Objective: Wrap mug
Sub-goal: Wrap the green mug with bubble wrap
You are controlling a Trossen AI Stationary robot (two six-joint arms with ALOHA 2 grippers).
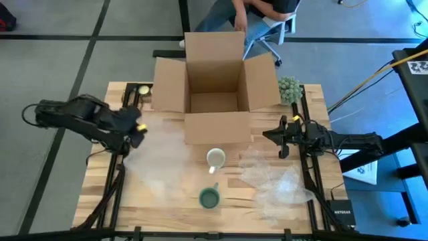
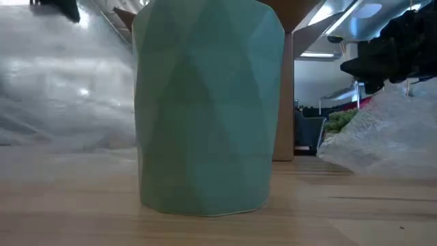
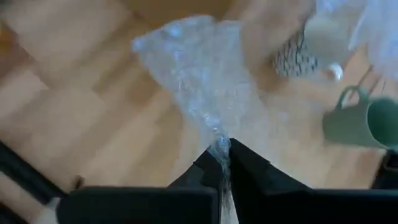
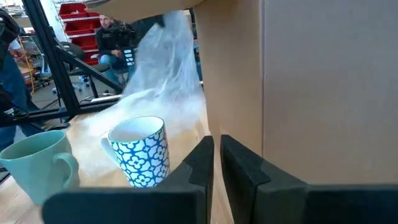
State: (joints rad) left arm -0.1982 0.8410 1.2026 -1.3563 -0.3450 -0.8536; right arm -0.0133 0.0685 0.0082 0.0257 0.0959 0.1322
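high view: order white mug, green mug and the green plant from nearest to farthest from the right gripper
From the right gripper:
1. Green plant, at the table's far edge, right of the box.
2. White mug, mid-table, in front of the box.
3. Green mug, near the front edge.

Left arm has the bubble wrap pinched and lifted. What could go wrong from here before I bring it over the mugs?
1. The left gripper pinches only a thin corner of the bubble wrap sheet; it may slip out when dragged.
2. The white patterned mug and green mug stand close together, so the trailing sheet could catch or tip either one.
3. The right gripper sits beside the cardboard box, near the patterned mug; a careless move could bump either.
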